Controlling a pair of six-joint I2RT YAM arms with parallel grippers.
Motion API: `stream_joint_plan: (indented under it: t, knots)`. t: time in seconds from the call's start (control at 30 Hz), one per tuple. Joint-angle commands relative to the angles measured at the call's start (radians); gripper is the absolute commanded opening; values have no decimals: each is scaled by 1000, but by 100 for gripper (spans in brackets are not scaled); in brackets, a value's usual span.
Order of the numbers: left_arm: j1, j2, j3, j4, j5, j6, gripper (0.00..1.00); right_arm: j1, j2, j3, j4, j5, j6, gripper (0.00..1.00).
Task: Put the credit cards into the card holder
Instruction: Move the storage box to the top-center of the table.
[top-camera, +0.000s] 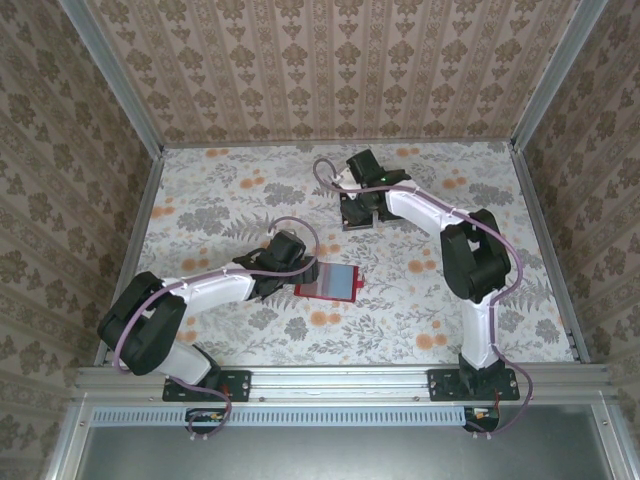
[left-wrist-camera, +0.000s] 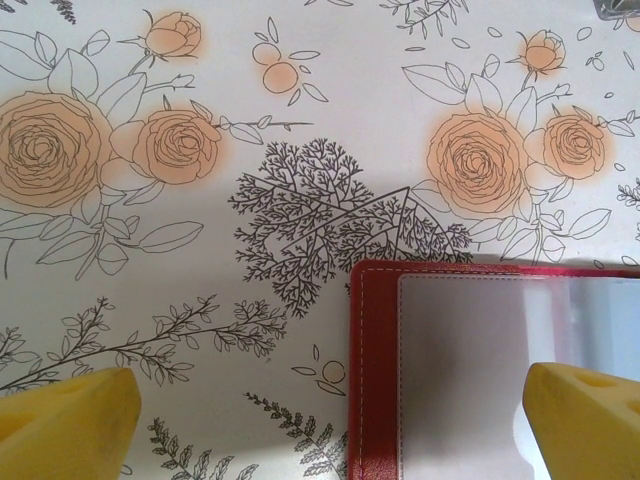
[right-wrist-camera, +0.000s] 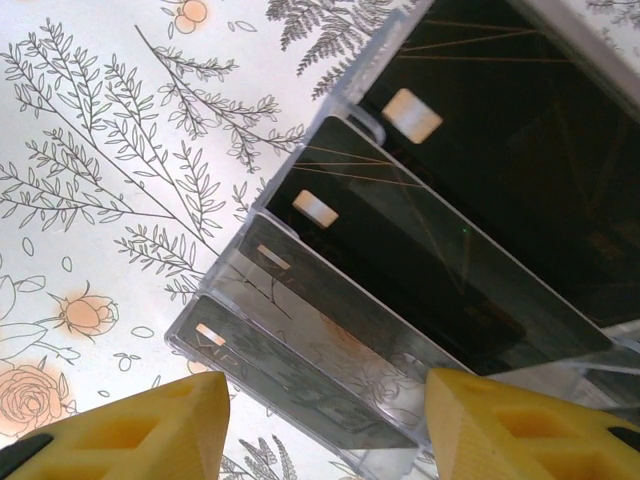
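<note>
Credit cards (right-wrist-camera: 420, 260) stand in stepped rows in a clear stand (right-wrist-camera: 190, 335), their long edges running from upper left to lower right of the right wrist view. Right jaws, partly open and empty, straddle the front row, and this arm is nearer. Left jaws, wide and empty, hover over the card holder (left-wrist-camera: 372, 380).

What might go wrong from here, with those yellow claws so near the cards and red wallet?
1. The right gripper, jaws partly open, straddles the front tiers of the clear stand; the credit cards sit close together, so it may pinch the stand or tip it.
2. The left gripper, wide open, has one finger over the open card holder; a nudge might slide it.
</note>
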Motion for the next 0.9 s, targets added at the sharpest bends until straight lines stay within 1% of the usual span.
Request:
stream_joint_plan:
  t: [0.0,0.23,0.4,0.87]
  knots:
    - [11,-30,-11,-15,11,-15,100,5,30,41,-18,20,-24,56]
    - [17,-34,-21,-6,17,-20,100,5,68,70,-29,23,-18,56]
    - [18,-39,-26,-2,19,-22,100,5,93,69,-58,49,-16,56]
    - [19,-40,-38,23,25,-23,100,5,39,-38,-49,60,31,55]
